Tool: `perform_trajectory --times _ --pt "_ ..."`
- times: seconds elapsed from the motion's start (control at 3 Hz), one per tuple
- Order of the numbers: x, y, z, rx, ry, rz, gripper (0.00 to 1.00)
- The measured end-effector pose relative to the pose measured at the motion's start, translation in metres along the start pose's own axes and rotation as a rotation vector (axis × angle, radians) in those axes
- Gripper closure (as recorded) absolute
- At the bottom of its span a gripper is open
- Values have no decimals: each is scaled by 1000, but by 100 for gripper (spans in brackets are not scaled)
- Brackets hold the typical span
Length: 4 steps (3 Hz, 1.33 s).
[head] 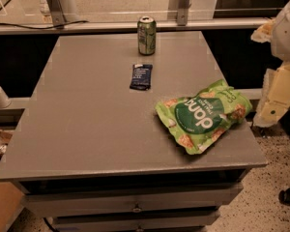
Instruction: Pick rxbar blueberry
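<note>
The rxbar blueberry (141,76) is a small flat dark navy wrapper with faint white print. It lies flat on the grey table (87,120), a little behind the middle and just in front of the green can. My arm shows at the right edge of the view, beside the table. Its pale cream end, the gripper (275,98), hangs off the table's right side, next to the green bag and well to the right of the bar. It touches nothing.
A green drink can (146,35) stands upright at the table's back edge. A large green snack bag (203,115) lies at the right front, reaching the right edge. A metal rail (111,27) runs behind the table. Drawers sit below the tabletop.
</note>
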<state>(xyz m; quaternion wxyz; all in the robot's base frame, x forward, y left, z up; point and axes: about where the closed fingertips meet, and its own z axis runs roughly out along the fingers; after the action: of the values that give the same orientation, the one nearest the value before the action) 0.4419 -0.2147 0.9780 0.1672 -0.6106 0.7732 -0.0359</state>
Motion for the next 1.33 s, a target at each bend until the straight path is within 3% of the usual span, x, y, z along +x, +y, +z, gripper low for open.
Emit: perform_trajectory --times 0.33,1.0,1.33 --pt "-12 -9 8 -1 -35 -86 0" --pt "-44 -34 47 -33 -58 -373 0" --pt "-60 -52 61 -16 -57 -519 0"
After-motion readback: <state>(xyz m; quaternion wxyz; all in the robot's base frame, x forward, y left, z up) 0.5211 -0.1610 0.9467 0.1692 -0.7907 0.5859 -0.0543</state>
